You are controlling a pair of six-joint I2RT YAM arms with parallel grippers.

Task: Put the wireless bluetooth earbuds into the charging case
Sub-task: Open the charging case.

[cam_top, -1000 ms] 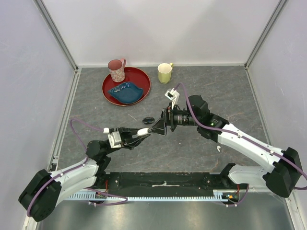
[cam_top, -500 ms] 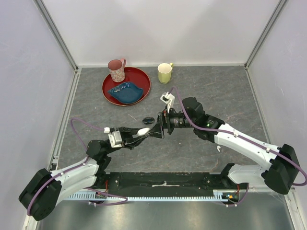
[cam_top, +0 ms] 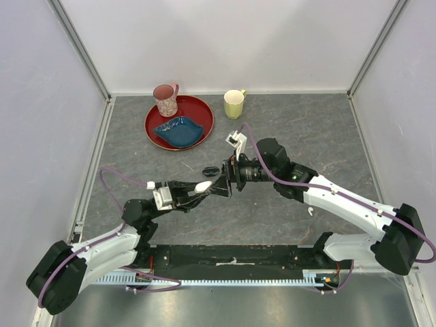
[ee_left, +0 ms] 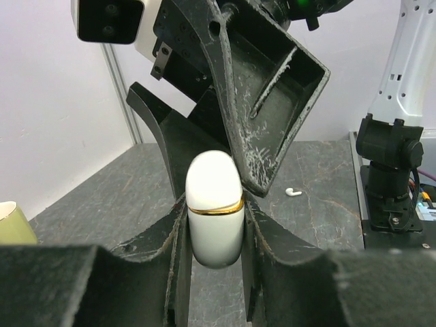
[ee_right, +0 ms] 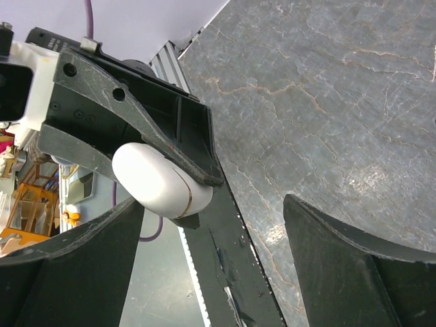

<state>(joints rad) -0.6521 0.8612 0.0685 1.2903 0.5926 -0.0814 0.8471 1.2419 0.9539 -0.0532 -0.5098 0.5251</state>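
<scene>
below, grey veined tabletop (cam_top: 327, 129), one earbud (ee_left: 293, 192) on it, pale walls (cam_top: 238, 41)

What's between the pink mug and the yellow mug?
In the top view, the far rim of the red plate, then bare grey table, lie between the pink mug and the yellow mug.

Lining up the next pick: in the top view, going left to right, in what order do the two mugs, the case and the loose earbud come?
pink mug → case → yellow mug → earbud
</scene>
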